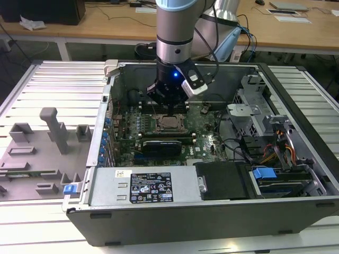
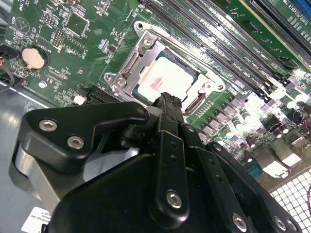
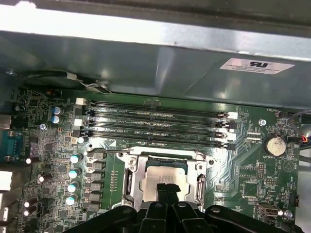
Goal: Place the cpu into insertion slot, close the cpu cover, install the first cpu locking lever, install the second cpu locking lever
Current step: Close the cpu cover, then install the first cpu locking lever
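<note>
The cpu (image 2: 167, 77) lies flat in the insertion slot (image 2: 127, 73) on the green motherboard (image 2: 58, 48), its silvery top showing through the window of the cpu cover (image 2: 146, 42), which lies down over it. In the first wrist view the cpu (image 3: 163, 175) sits framed by the cover (image 3: 141, 170), with a thin wire lever (image 3: 109, 151) along the slot's side. My gripper (image 2: 167, 100) is shut with nothing between its fingers, its tips right at the chip's near edge. In the exterior view the gripper (image 1: 170, 109) hangs directly over the cpu (image 1: 170, 123).
Long black memory slots (image 3: 155, 124) run beside the socket. The open computer case (image 1: 212, 211) walls in the board, with a power supply (image 1: 143, 188), drive bays (image 1: 275, 174) and cables (image 1: 238, 148). A grey fixture tray (image 1: 42, 148) lies at the exterior view's left.
</note>
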### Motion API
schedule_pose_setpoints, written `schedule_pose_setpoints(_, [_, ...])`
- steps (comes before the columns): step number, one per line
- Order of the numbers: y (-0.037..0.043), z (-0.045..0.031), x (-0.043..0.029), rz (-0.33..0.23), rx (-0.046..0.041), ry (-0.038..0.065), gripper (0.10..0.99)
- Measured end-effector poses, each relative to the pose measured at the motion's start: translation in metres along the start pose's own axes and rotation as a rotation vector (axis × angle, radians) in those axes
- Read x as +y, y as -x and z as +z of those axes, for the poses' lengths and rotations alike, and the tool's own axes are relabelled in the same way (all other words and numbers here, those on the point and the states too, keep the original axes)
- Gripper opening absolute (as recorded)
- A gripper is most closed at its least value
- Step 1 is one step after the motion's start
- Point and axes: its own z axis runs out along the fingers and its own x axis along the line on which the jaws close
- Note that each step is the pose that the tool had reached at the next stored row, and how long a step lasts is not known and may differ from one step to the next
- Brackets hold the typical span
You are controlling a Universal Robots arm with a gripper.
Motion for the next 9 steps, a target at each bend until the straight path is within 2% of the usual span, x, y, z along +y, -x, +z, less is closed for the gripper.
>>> schedule_pose_setpoints(9, [0.0000, -0.0003, 0.0000, 0.000, 0.0000, 0.000, 0.106])
